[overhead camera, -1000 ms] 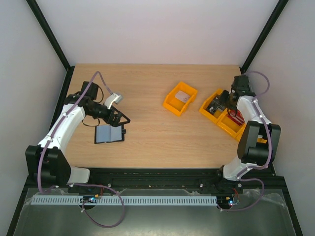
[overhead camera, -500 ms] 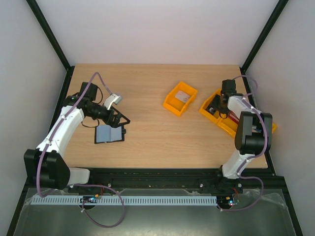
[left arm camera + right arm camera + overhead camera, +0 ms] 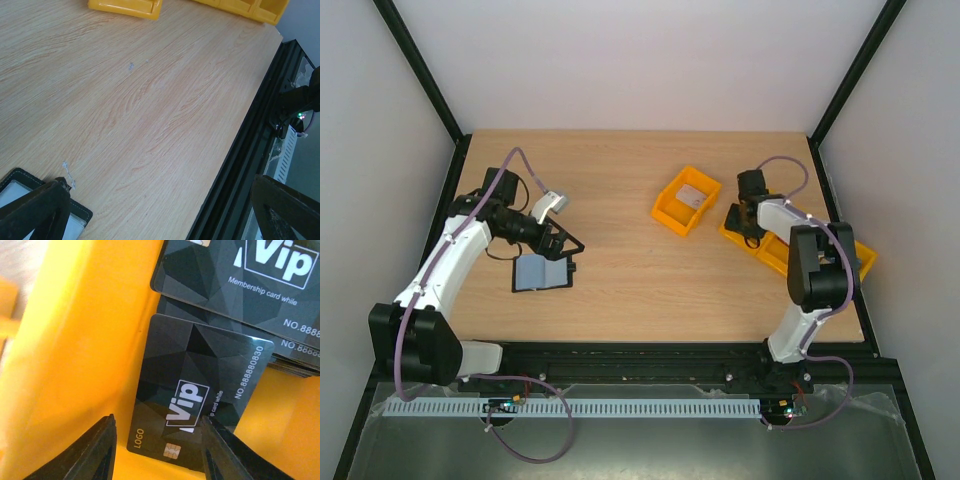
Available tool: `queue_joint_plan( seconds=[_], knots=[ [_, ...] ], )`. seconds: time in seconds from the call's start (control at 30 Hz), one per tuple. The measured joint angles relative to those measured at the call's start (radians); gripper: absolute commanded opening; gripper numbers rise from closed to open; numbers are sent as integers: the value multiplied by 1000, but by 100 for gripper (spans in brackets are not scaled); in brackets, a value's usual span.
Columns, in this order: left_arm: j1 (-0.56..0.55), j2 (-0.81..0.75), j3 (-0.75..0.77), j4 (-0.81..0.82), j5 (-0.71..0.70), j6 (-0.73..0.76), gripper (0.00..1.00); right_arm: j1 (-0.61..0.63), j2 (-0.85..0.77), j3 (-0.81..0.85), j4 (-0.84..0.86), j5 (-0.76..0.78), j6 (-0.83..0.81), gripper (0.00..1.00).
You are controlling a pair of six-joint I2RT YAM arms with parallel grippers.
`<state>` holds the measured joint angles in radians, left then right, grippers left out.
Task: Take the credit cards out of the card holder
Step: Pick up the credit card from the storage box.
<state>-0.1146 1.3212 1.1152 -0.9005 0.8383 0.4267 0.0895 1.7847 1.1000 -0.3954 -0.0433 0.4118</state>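
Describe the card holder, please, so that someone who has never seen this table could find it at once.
Start on the left half of the wooden table, by the left gripper. The card holder lies there opened flat: black-edged with pale blue-grey pockets, unlike the bright orange trays on the right.

Wooden table point(image 3: 640, 275); card holder point(image 3: 540, 272), orange trays point(image 3: 671, 221)

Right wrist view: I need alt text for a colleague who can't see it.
A black VIP membership card lies flat in an orange tray, just ahead of the right gripper, whose jaws stand apart with nothing held. A stack of VIP cards lies just beyond it in the same tray.
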Motion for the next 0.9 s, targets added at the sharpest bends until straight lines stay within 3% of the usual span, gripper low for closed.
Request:
queue_joint_plan(
  seconds=[0.27,0.5,0.63,0.73,0.9],
  knots=[
    [0,1,0,0,1,0,99,182,-124,-114,-38,-42,-35,46],
    [0,3,-2,1,8,1,99,206,-256,-185,-141,-74,-41,46],
    [0,3,-6,0,9,1,99,206,-216,-121,-172,1,-23,46],
    [0,3,-6,0,8,1,99,206,-159,-74,-168,47,6,56],
    [0,3,-7,0,8,1,99,208,-107,-63,-152,80,60,58]
  ],
)
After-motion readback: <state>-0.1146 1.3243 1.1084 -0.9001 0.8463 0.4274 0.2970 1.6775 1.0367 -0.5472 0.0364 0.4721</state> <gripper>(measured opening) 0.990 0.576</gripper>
